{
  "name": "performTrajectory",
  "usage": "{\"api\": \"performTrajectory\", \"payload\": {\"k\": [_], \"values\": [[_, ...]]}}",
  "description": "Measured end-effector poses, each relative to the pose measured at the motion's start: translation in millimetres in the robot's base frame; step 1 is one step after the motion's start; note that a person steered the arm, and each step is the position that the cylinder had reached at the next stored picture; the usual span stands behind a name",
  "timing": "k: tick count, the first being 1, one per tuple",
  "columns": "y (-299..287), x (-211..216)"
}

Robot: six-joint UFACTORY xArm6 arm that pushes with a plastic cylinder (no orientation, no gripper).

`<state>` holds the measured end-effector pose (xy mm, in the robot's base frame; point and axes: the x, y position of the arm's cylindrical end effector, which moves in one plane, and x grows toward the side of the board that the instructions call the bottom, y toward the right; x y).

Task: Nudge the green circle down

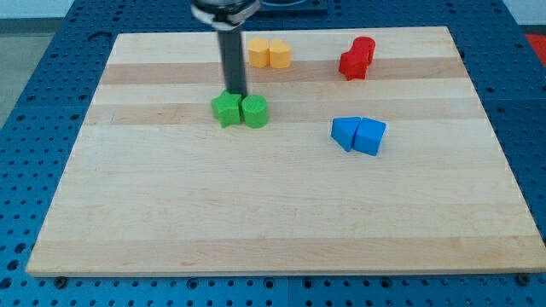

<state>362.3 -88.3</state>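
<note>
Blue perforated metal surrounds a pale wooden board (pixel 281 213) whose planks run from the view's left to the view's right. No containers stand on it, only loose blocks lying in pairs. Near the view's top, a little left of centre, two yellow blocks touch side by side: a yellow block (pixel 258 53) with faceted sides and a yellow block whose shape I cannot make out on its right. Toward the view's top right sit two red blocks pressed together, a red cylinder-like block (pixel 364 49) above and a red block of unclear shape (pixel 351 65) just below and to its left. Right of centre lie two blue blocks in contact, a blue block (pixel 345 132) and a blue wedge-like block (pixel 370 136). Left of centre the green circle (pixel 255 112), a short green cylinder, touches a green star-like block (pixel 227 111) on its left. The dark rod comes down from the view's top, and my tip (pixel 235 94) ends just above the seam between these two green blocks, at their upper edges; whether it touches them cannot be told. The arm carries no gripper, so nothing is grasped.
</note>
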Motion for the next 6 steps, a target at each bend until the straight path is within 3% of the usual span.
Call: {"api": "performTrajectory", "payload": {"k": [2,4,6], "values": [[-9,39],[11,-17],[18,28]]}}
